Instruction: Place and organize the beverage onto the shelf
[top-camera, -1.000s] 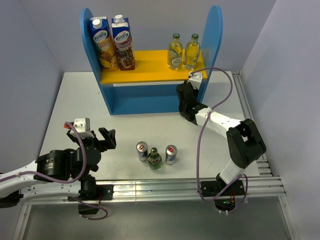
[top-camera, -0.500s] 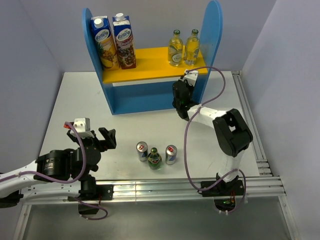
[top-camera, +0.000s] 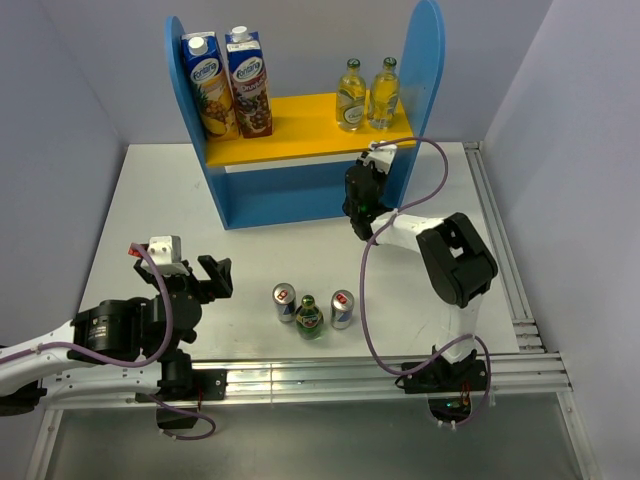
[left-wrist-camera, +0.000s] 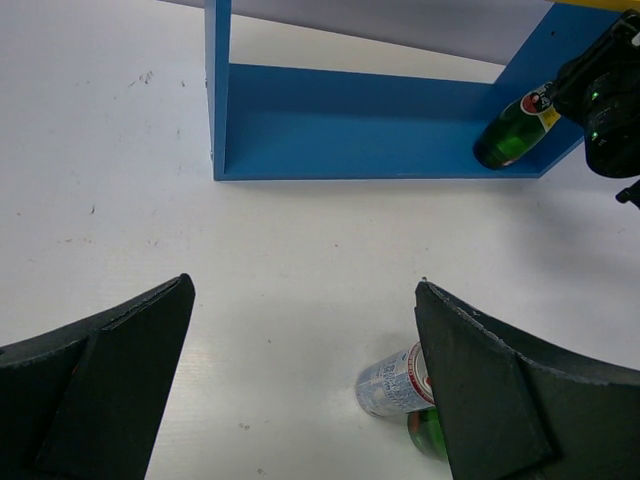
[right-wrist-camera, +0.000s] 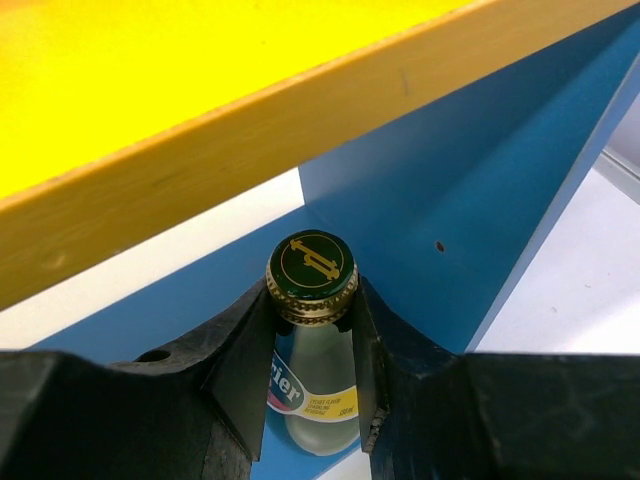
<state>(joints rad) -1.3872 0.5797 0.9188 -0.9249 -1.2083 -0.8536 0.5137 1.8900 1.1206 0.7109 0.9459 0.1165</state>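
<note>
The right gripper (right-wrist-camera: 312, 335), clamped on the neck of the dark green bottle (right-wrist-camera: 311, 262) in the 4 o'clock corner of the shelf (top-camera: 290, 197), should seat it upright under the yellow board (right-wrist-camera: 150, 100) before releasing; the left gripper (left-wrist-camera: 305, 355) hangs with jaws spread wide.

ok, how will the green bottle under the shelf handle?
The green bottle looks like glass: likely rigid, fragile against the shelf. Fingers pinch only its neck, so it may swing or slip. Tall, narrow, probably tippy once released.

Lower shelf bay (left-wrist-camera: 350, 120) open at left, tight under yellow board (right-wrist-camera: 150, 120) (green bottle (left-wrist-camera: 512, 132) + right gripper (right-wrist-camera: 312, 322) at rt end)
</note>
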